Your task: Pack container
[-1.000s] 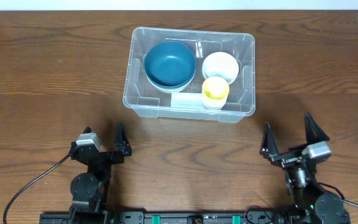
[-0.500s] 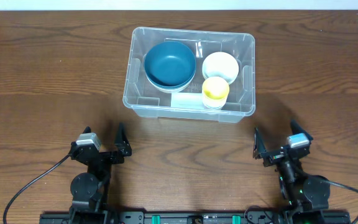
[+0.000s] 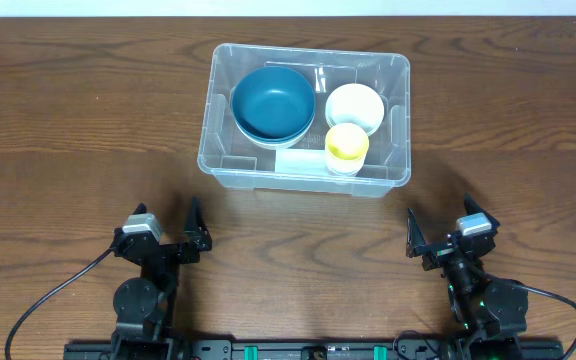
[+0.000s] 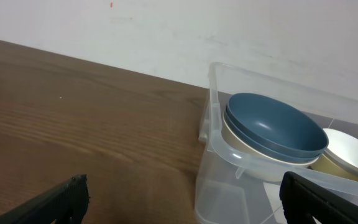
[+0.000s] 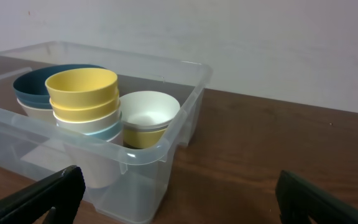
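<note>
The clear plastic container (image 3: 393, 70) stands at the table's far middle. Inside it are a blue bowl stack (image 3: 273, 102), a white bowl (image 3: 355, 106) and a yellow cup stack (image 3: 347, 145). My left gripper (image 3: 165, 232) is open and empty near the front edge, left of the container. My right gripper (image 3: 444, 232) is open and empty near the front edge, right of the container. The left wrist view shows the container's left wall (image 4: 219, 180) and the blue bowl (image 4: 275, 129). The right wrist view shows the container's corner (image 5: 166, 155), the yellow cups (image 5: 82, 90) and the white bowl (image 5: 148, 115).
A brown wooden table (image 3: 68, 120) lies all around the container. A white wall (image 4: 229, 25) stands behind the table's far edge. Cables run from both wrists at the front edge.
My right gripper has drawn back toward the front edge and swung slightly left. The left arm and the container's contents have not moved.
</note>
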